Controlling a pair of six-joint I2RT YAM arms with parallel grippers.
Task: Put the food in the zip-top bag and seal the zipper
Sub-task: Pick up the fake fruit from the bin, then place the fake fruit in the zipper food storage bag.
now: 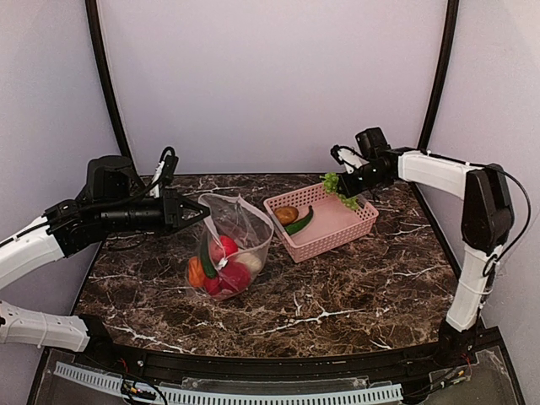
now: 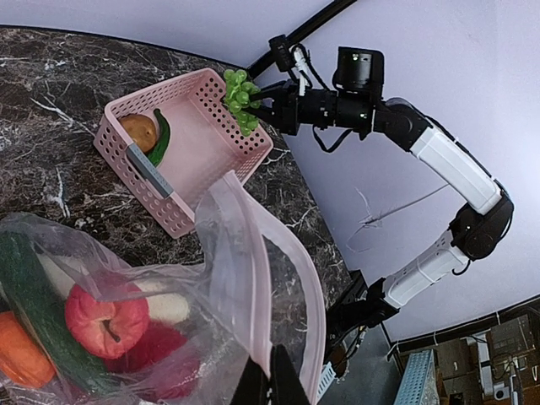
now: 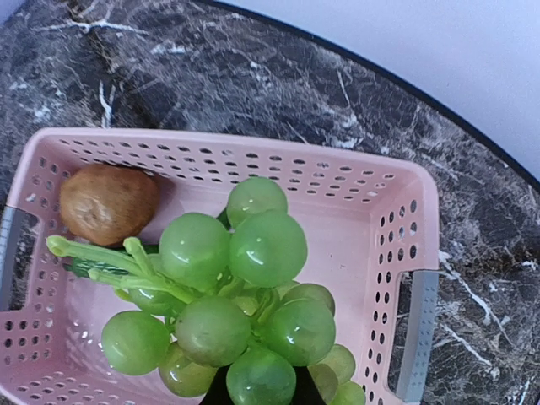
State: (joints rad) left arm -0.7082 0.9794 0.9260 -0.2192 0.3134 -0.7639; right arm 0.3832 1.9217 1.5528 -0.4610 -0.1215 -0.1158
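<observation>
The clear zip-top bag (image 1: 237,242) stands open on the table and holds a red apple (image 2: 105,316), an orange piece (image 1: 196,272), a long green vegetable (image 2: 40,314) and a cream-white vegetable (image 2: 171,305). My left gripper (image 1: 199,211) is shut on the bag's pinkish zipper strip (image 2: 253,253) and holds the mouth up; its tips show in the left wrist view (image 2: 272,384). No slider shows. My right gripper (image 1: 344,186) is shut on a bunch of green grapes (image 3: 240,291) and holds it above the far corner of the pink basket (image 1: 333,229).
The pink slotted basket (image 3: 407,221) holds a brown kiwi-like fruit (image 3: 108,202) and a curved dark green vegetable (image 1: 299,222). It sits right of the bag on the dark marble table (image 1: 337,295). Walls close in the back and sides.
</observation>
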